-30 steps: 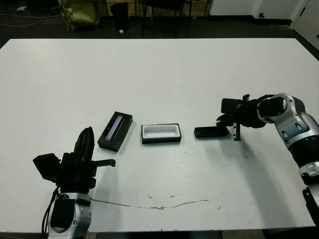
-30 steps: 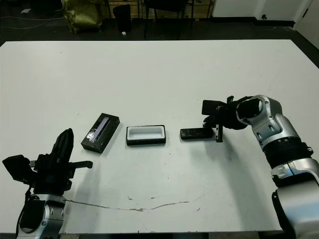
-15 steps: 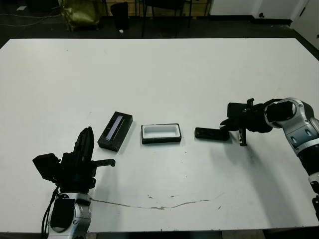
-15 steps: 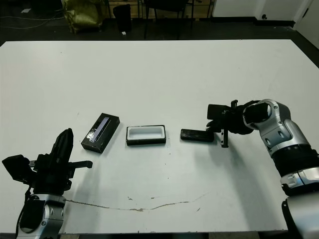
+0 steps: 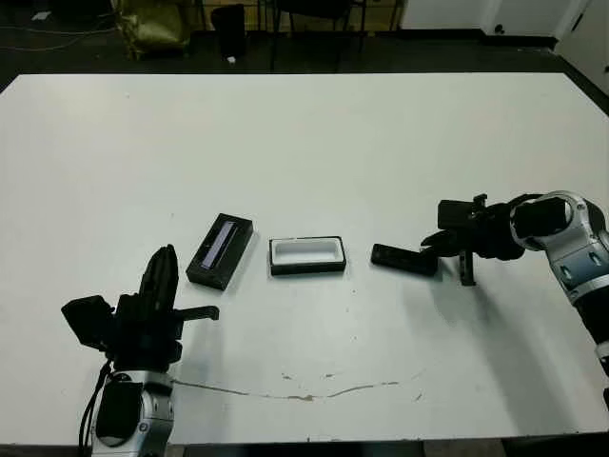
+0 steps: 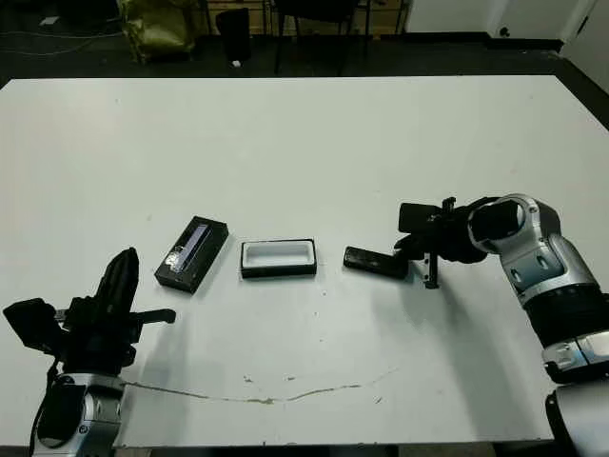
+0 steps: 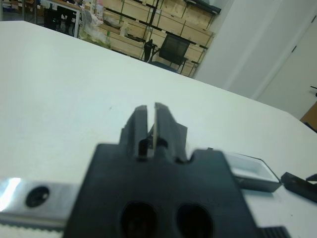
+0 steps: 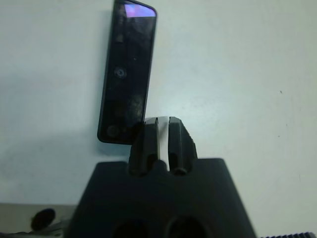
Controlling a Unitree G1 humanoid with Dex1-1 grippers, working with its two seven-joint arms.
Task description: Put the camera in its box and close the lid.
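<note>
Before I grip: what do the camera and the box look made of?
Camera: hard black body, glass or glossy plastic face; it reflects a lilac patch at one end. Box: matte black rigid shell, probably card or plastic, with a white lining, possibly foam; the material is too small to tell.

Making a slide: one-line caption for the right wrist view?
Right tool, fingers together, tips at the near end of the black camera lying on the white table.

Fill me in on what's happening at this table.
The robot's right hand, fingers together, sits at the near end of the camera, which lies flat on the white table and is not gripped. The open box and the lid lie to its left, untouched. The left hand waits shut near the table's front edge.
</note>
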